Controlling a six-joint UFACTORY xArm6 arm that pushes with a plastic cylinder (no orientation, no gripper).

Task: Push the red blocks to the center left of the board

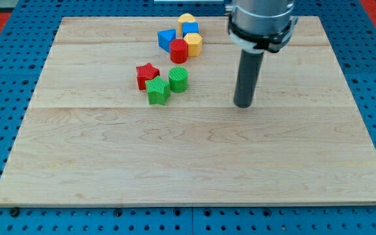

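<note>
The red blocks are two, and both sit near the view's top, a bit left of the middle of the wooden board [194, 170], the biggest thing here, with its left side bare. Next in size is the arm's dark rod, standing straight up, and my tip [243, 104] rests on the wood to the view's right of all the blocks, well apart from them. It has no jaws at all, so nothing can be spread or pinched; it can only push. I think it stands on that side because a push toward the view's left has to start from the right of a block. Now the small things. The red star [146, 74] touches the green star [157, 91] just below and to its right, and the green cylinder [179, 79] sits close against that green star. The red cylinder [179, 51] is packed in the top bunch, touching the blue block [167, 39] on its left and the yellow block [193, 44] on its right. Behind them sit a small blue cube [190, 29] and a yellow rounded block [187, 19]. The reds are not at the center left yet, so I think the job is only starting. The hard part may be that a straight push could drag green, blue or yellow blocks along too.
</note>
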